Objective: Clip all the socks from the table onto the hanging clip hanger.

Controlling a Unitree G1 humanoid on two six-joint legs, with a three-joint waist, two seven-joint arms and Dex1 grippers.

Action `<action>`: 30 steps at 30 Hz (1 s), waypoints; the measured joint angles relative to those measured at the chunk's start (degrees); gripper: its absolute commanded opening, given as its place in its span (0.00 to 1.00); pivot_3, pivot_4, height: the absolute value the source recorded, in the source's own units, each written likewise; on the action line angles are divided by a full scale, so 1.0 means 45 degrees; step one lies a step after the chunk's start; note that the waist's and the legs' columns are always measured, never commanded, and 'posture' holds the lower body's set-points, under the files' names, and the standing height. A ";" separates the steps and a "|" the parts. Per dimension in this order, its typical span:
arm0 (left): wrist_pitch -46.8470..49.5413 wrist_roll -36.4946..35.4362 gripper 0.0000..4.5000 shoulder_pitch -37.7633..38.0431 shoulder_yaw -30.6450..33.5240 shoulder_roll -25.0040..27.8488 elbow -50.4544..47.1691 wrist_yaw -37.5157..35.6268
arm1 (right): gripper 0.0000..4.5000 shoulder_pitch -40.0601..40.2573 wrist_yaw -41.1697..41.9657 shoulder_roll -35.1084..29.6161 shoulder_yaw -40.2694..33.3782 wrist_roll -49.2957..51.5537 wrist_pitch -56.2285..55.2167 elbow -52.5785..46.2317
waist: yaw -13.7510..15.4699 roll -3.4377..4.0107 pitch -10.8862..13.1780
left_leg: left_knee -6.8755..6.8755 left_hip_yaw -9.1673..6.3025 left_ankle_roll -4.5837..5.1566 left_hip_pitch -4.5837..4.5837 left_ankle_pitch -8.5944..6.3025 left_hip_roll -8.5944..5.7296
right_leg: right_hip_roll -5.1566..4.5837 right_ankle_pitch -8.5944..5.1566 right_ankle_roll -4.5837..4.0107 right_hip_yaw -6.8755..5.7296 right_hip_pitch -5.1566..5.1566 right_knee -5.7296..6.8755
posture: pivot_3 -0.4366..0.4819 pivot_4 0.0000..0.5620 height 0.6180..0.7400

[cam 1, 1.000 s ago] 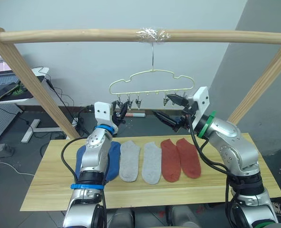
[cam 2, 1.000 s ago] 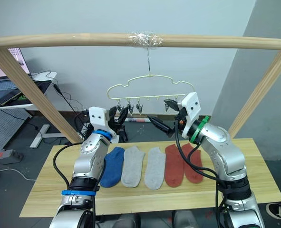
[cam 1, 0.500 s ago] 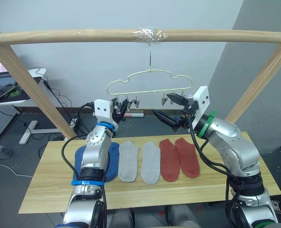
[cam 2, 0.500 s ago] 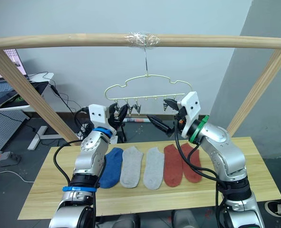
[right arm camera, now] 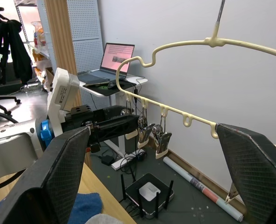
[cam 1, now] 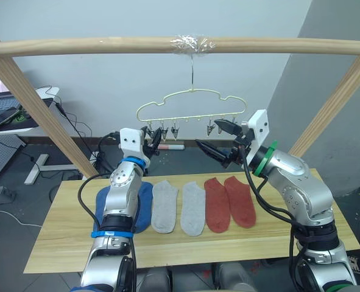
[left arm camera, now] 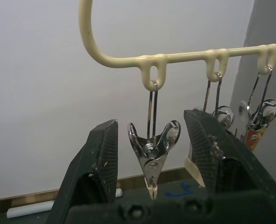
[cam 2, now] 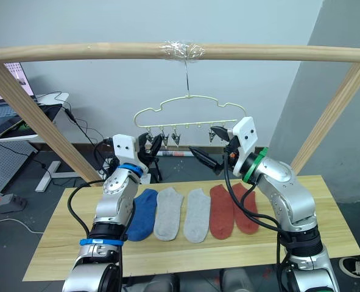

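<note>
Socks (cam 1: 194,207): I count six on desk (cam 1: 64,240)
Left end effector (left arm camera: 152,154): open, straddling hanger clip (left arm camera: 152,158)
Right end effector (cam 1: 219,141): open, empty

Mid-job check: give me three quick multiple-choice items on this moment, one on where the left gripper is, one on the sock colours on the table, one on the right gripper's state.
1. Where is the left gripper?
A. on the table
B. around a metal clip of the clip hanger
C. on the wooden pole

2. In what order do the socks lie, from the robot's left?
A. red, blue, grey
B. grey, red, blue
C. blue, grey, red

3. What state is the right gripper in?
A. open, empty
B. shut on a sock
C. shut on a clip

Answers: 1 B, its fingers flank a clip on the clip hanger. 2 C, blue socks, grey socks, red socks. 3 A, fingers spread with nothing between.
</note>
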 measured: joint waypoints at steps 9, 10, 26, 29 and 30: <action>-0.0045 0.0062 0.55 0.0002 0.0085 0.0018 -0.0001 0.0000 | 1.00 -0.0093 -0.0001 -0.0013 -0.0001 0.0001 0.0000 0.0001 | 0.0002 0.0000 0.0015 | 0.0000 0.0000 0.0000 0.0000 0.0000 0.0000 | 0.0000 0.0000 0.0000 -0.0001 0.0000 0.0000 | 0.32 0.21 1.00; -0.0046 0.0063 0.55 0.0002 0.0086 0.0018 -0.0001 0.0002 | 1.00 -0.0100 -0.0001 -0.0014 -0.0001 0.0000 -0.0001 0.0001 | 0.0001 -0.0001 0.0015 | 0.0000 -0.0001 0.0000 0.0000 0.0000 0.0000 | 0.0000 0.0000 0.0000 -0.0001 0.0000 -0.0001 | 0.32 0.21 1.00; -0.0280 -0.0011 0.16 -0.0030 0.0106 0.0017 0.0000 -0.0310 | 1.00 -0.0101 -0.0008 -0.0013 -0.0007 0.0007 0.0000 0.0005 | 0.0009 -0.0003 0.0031 | 0.0000 -0.0001 0.0000 -0.0002 0.0000 0.0000 | 0.0000 0.0000 0.0001 -0.0001 -0.0001 -0.0002 | 0.32 0.22 1.00; -0.0430 0.0024 0.03 -0.0056 0.0105 0.0018 0.0001 -0.0334 | 1.00 -0.0099 -0.0014 -0.0014 -0.0007 0.0006 0.0000 0.0022 | 0.0013 -0.0003 0.0044 | 0.0000 -0.0001 0.0000 -0.0002 0.0000 0.0000 | 0.0000 0.0000 0.0000 -0.0001 -0.0001 -0.0002 | 0.33 0.22 1.00; -0.0460 0.0045 0.00 -0.0080 0.0105 0.0018 0.0000 -0.0310 | 1.00 -0.0097 -0.0012 -0.0018 -0.0006 -0.0001 0.0000 0.0027 | 0.0013 -0.0003 0.0046 | -0.0001 -0.0001 0.0000 -0.0002 0.0000 0.0000 | 0.0000 0.0000 0.0001 -0.0001 -0.0001 -0.0002 | 0.33 0.22 1.00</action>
